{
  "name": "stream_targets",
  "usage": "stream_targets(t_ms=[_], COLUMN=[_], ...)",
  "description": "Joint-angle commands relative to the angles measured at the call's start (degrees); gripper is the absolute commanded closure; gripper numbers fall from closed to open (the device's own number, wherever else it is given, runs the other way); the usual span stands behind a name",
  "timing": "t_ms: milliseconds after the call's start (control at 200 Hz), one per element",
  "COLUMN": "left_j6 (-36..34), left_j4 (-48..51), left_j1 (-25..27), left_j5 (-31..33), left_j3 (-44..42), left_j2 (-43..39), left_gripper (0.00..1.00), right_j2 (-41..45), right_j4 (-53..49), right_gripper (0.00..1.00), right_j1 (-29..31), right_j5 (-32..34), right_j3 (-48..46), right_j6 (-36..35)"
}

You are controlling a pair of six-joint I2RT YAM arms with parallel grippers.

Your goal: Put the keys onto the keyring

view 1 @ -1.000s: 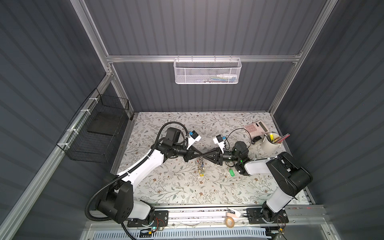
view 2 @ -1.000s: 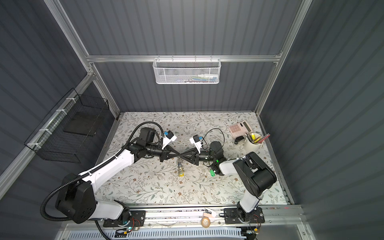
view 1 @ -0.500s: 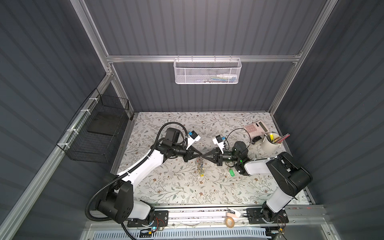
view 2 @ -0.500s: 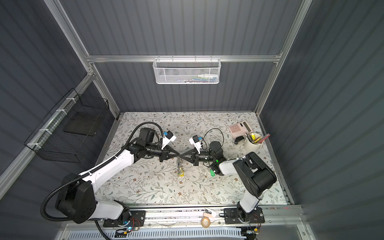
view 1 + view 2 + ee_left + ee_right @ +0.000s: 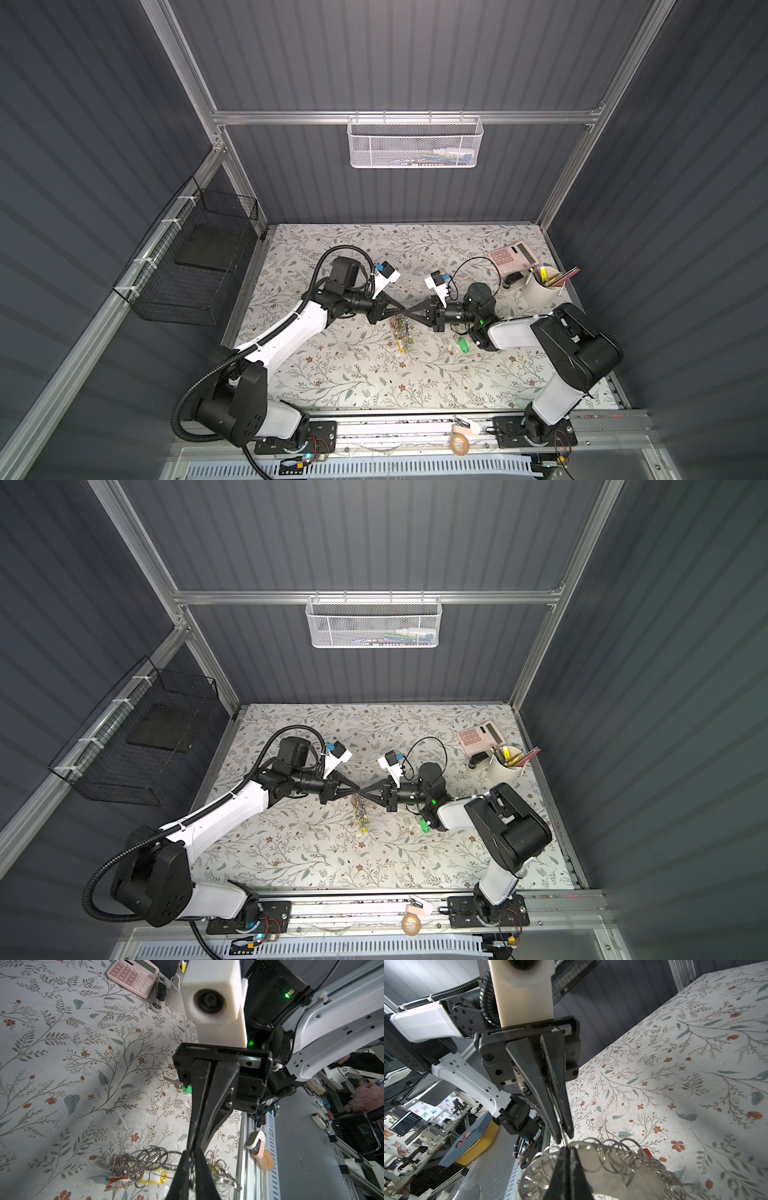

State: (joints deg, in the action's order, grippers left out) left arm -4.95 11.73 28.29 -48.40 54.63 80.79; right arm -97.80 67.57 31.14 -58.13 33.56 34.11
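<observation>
The keyring (image 5: 401, 334) hangs above the middle of the floral table, strung with many silver rings (image 5: 141, 1160) and yellow (image 5: 154, 1176) and red tags. My left gripper (image 5: 401, 311) and right gripper (image 5: 409, 311) meet tip to tip at its top. In the right wrist view the right gripper (image 5: 568, 1148) is shut on the keyring's perforated metal band (image 5: 593, 1157). The left gripper (image 5: 192, 1153) pinches a thin ring, its fingers a sliver apart. The keys with the green tag (image 5: 462, 344) lie on the table under the right arm, held by neither gripper.
A pink calculator (image 5: 511, 257), a small black item (image 5: 513, 279) and a white cup of pens (image 5: 540, 286) stand at the back right. A black wire basket (image 5: 195, 266) hangs on the left wall, a white mesh basket (image 5: 415, 143) on the back wall. A tape roll (image 5: 459, 444) lies on the front rail.
The right gripper's jaws have closed on the top of the keyring. Both arms stay almost where they were, tips together.
</observation>
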Motion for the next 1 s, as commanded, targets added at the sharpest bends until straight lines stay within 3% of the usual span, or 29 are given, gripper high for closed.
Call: stream_targets(t_ms=[0, 380, 665, 996], left_j6=[3.6, 12.2, 23.2, 38.2], left_j4=[-4.2, -14.0, -28.4, -52.4], left_j1=[-0.1, -1.9, -6.9, -6.9], left_j5=[-1.1, 0.1, -0.5, -2.4], left_j3=[-1.0, -5.1, -13.4, -24.3], left_j2=[-0.1, -2.5, -5.0, -1.9], left_gripper=[0.85, 0.68, 0.66, 0.66], right_j2=[-0.3, -0.1, -0.3, -0.1], right_j4=[2.2, 1.7, 1.8, 2.0], right_gripper=[1.00, 1.00, 1.00, 1.00], right_j1=[0.3, 0.3, 0.3, 0.4], right_j5=[-0.1, 0.1, 0.0, -0.1], right_j3=[1.4, 1.3, 1.4, 1.3], right_j6=[0.2, -0.1, -0.2, -0.3])
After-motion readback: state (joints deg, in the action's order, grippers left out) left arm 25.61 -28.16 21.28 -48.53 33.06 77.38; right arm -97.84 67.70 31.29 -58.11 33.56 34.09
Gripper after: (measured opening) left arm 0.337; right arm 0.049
